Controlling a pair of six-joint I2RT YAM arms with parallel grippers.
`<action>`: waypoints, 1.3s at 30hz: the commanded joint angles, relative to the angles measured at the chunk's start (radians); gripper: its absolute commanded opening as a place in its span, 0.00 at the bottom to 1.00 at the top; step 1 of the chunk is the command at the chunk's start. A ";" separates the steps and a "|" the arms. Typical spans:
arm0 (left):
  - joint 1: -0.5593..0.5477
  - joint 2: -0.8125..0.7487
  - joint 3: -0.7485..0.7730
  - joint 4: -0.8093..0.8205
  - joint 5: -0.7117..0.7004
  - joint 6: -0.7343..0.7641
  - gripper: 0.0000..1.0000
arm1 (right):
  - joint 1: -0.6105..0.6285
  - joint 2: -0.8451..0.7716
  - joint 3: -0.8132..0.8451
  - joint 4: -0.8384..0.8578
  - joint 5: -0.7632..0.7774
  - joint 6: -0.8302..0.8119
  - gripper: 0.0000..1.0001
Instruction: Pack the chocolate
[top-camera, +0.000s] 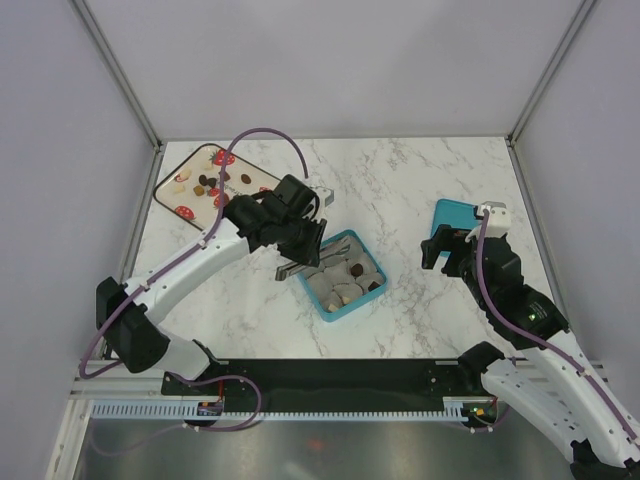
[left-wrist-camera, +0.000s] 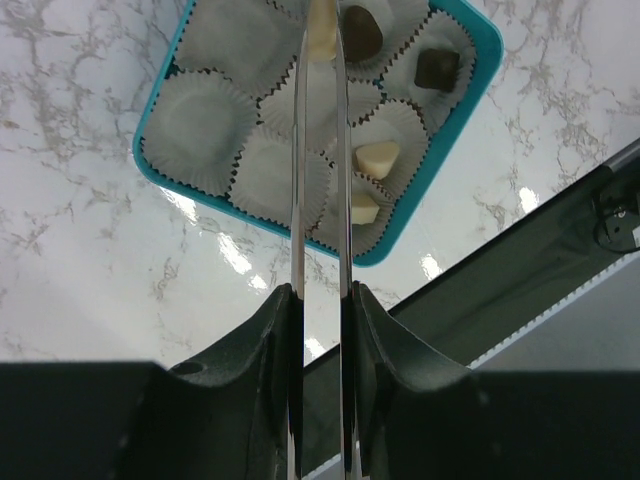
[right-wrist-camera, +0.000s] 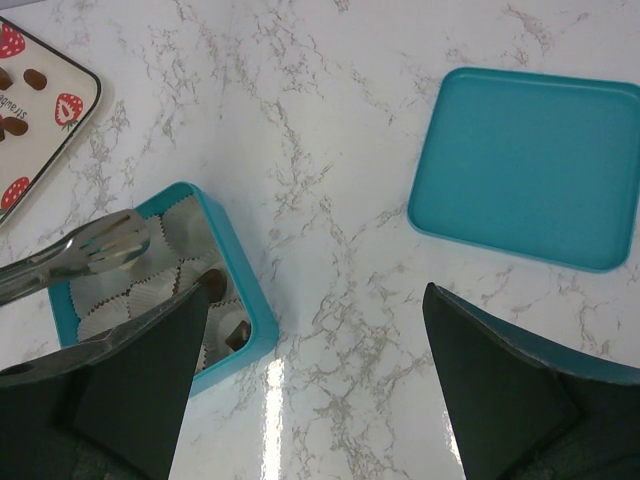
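My left gripper (left-wrist-camera: 320, 296) is shut on a pair of metal tongs (left-wrist-camera: 298, 180) that reach over the teal box (left-wrist-camera: 474, 90) of white paper cups. A cream-white chocolate (left-wrist-camera: 322, 38) sits between the tong tips. In the box lie a few pieces: dark ones (left-wrist-camera: 437, 68) and cream ones (left-wrist-camera: 378, 157). From above, the left gripper (top-camera: 296, 238) hangs over the box (top-camera: 331, 309), and more chocolate (top-camera: 205, 184) lies on the strawberry tray (top-camera: 178, 166). My right gripper (right-wrist-camera: 315, 295) is open over bare marble, to the right of the box (right-wrist-camera: 238, 262).
The teal lid (right-wrist-camera: 530, 165) lies flat on the marble at the right, partly under my right arm (top-camera: 500, 275) in the top view. The tray (right-wrist-camera: 45, 120) sits at the far left. Grey walls close in the table on three sides.
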 joint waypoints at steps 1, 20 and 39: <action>-0.027 -0.041 -0.028 0.007 0.036 -0.032 0.32 | 0.000 -0.002 0.029 0.019 -0.003 0.016 0.97; -0.061 -0.010 -0.065 -0.024 -0.007 -0.023 0.33 | 0.000 -0.019 0.026 0.011 0.001 0.016 0.97; -0.064 0.011 -0.066 -0.025 0.010 -0.014 0.40 | 0.000 -0.013 0.027 0.011 0.003 0.010 0.97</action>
